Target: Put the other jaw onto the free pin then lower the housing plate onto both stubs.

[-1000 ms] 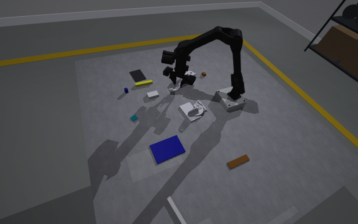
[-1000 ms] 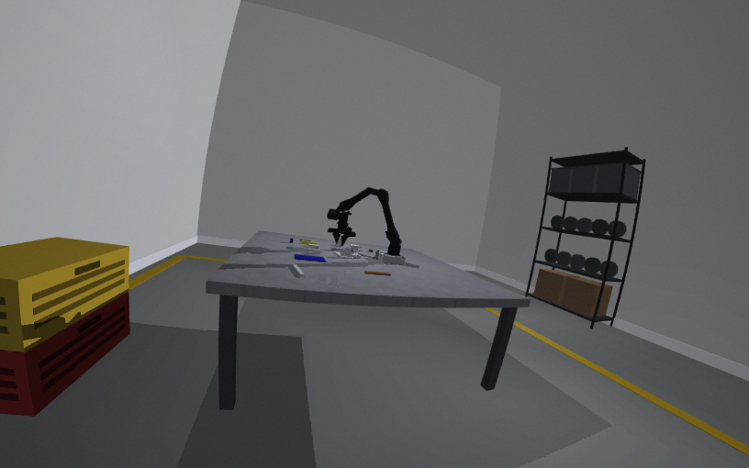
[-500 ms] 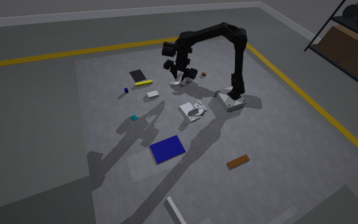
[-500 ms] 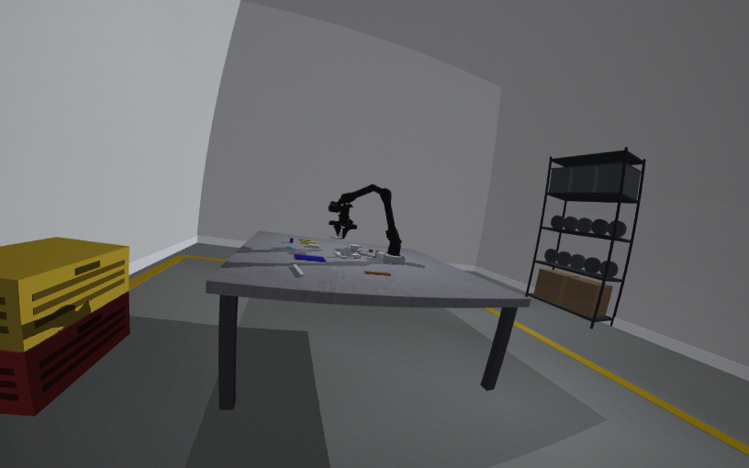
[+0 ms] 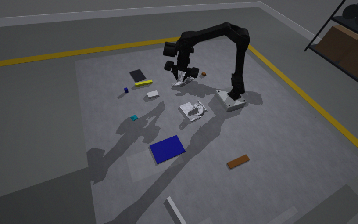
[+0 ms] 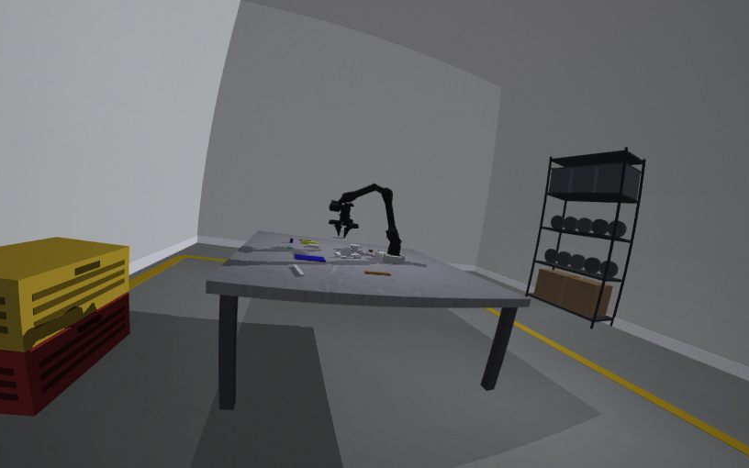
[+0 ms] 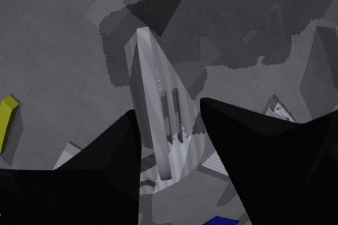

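Observation:
My gripper [image 5: 180, 77] [image 6: 342, 233] [image 7: 169, 111] is shut on a white, ribbed jaw [image 5: 177, 83] [image 7: 152, 91] and holds it above the table, left of and behind the base. The jaw stands steeply between the fingers. The white square base plate [image 5: 186, 106] lies on the table in front of the arm's mount, with the other jaw [image 5: 200, 110] on its right side. The right finger covers part of the base in the wrist view. The housing plate is mostly or wholly hidden behind the gripper in the top view. Pins and gear teeth are too small to make out.
Left of the gripper are a white block [image 5: 152, 94], a yellow bar [image 5: 143, 83] [image 7: 7, 121], a black plate [image 5: 137, 75] and a blue cube [image 5: 126, 90]. A teal piece [image 5: 134, 117], a blue plate [image 5: 167, 149] and an orange bar [image 5: 238, 161] lie nearer the front.

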Controlling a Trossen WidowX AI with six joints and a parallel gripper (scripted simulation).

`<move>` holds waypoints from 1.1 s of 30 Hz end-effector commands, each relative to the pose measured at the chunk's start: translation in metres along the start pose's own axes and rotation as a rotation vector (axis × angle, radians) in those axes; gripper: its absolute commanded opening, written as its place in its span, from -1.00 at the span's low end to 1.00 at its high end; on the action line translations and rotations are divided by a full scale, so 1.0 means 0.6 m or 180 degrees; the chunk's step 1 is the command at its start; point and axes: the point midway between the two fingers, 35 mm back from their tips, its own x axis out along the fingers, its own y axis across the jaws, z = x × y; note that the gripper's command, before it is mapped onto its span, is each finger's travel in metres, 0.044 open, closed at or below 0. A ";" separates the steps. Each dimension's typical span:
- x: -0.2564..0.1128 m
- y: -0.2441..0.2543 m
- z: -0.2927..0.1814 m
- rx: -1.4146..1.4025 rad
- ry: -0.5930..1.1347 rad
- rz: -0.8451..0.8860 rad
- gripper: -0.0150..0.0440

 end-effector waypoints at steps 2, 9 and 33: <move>-0.008 -0.012 -0.006 -0.0332 0.0001 0.0022 -0.04; -0.011 -0.029 -0.015 -0.0831 0.0001 0.0020 -0.04; -0.018 -0.089 -0.041 -0.2543 0.0002 0.0015 -0.04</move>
